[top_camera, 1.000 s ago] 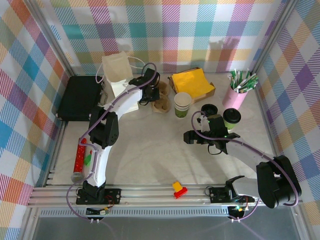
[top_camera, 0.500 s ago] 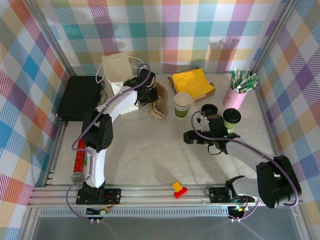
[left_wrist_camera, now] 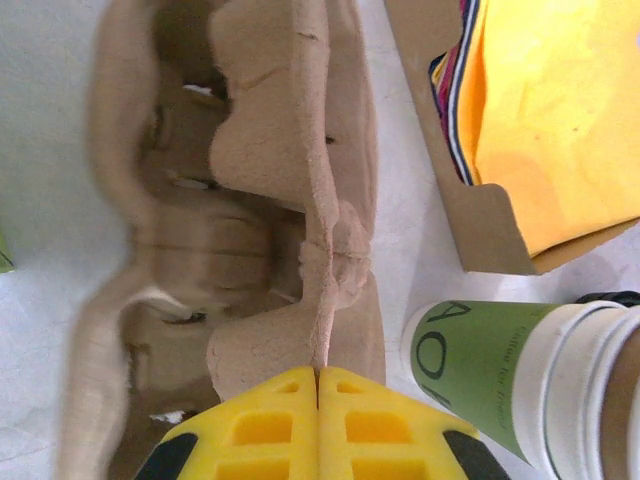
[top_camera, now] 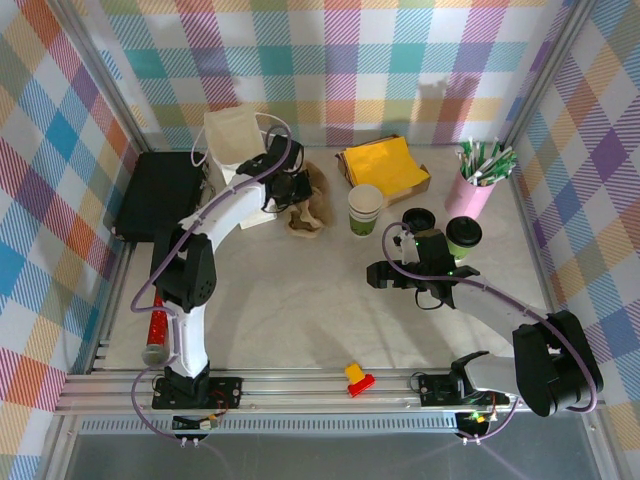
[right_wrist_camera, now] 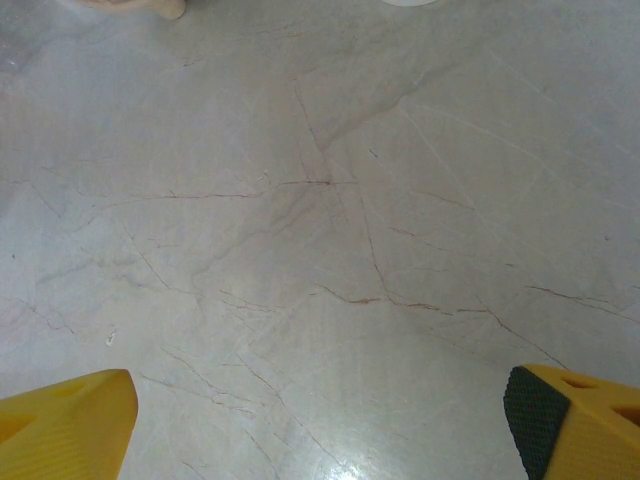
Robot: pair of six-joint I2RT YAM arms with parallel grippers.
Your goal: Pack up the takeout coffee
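The takeout coffee (top_camera: 463,237), a cream and green cup with a black lid, stands at the right of the table, just behind my right arm's wrist. My right gripper (top_camera: 377,273) points left of it, open over bare table (right_wrist_camera: 320,400), with nothing between its fingers. My left gripper (top_camera: 289,189) is at the back centre, shut on the thin ridge of a brown pulp cup carrier (top_camera: 306,205). In the left wrist view the yellow fingers (left_wrist_camera: 262,425) pinch that ridge, and the carrier (left_wrist_camera: 250,200) stretches away, tilted and empty.
A stack of lidless cream-and-green cups (top_camera: 365,208) (left_wrist_camera: 510,370) stands right of the carrier. A box of yellow napkins (top_camera: 385,165) (left_wrist_camera: 560,120), a pink cup of sticks (top_camera: 474,180), a white paper bag (top_camera: 235,140), a black case (top_camera: 160,195), a loose black lid (top_camera: 418,218).
My left gripper has pulled the cup carrier leftward and a little nearer, away from the lidless cups. The right arm has not moved.
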